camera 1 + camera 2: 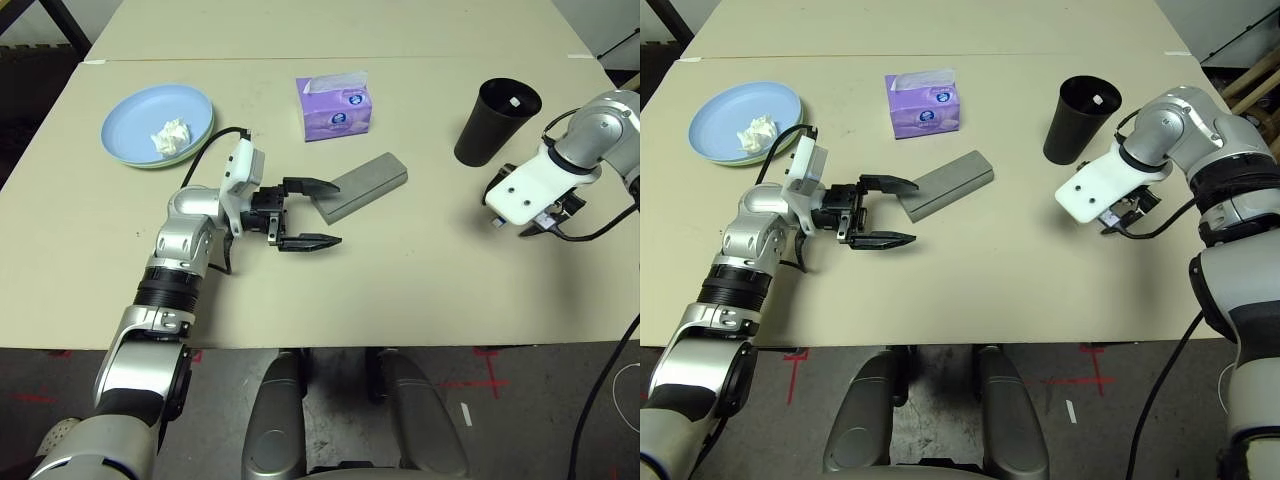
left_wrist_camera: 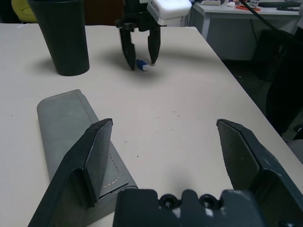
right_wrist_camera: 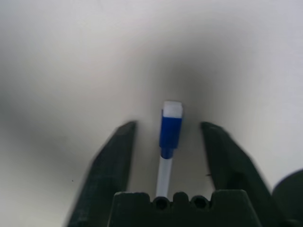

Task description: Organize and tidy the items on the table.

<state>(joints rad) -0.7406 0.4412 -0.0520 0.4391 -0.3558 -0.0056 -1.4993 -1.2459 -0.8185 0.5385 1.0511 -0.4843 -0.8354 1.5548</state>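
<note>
While left pincer [image 1: 305, 213] gapes, right pincer [image 3: 168, 142] straddles pen [image 3: 169, 130] — fingers apart, not gripping

light: bright, even | shadows: soft | right wrist view: blurred, out of focus

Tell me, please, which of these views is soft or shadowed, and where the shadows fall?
Right wrist view: soft throughout, the pen blurred between the right gripper fingers, a dark shadow on the table around it. Left wrist view: crisp, with shadows under the black cup and right gripper. Eye views: evenly lit; faint shadow beside the glasses case.
</note>
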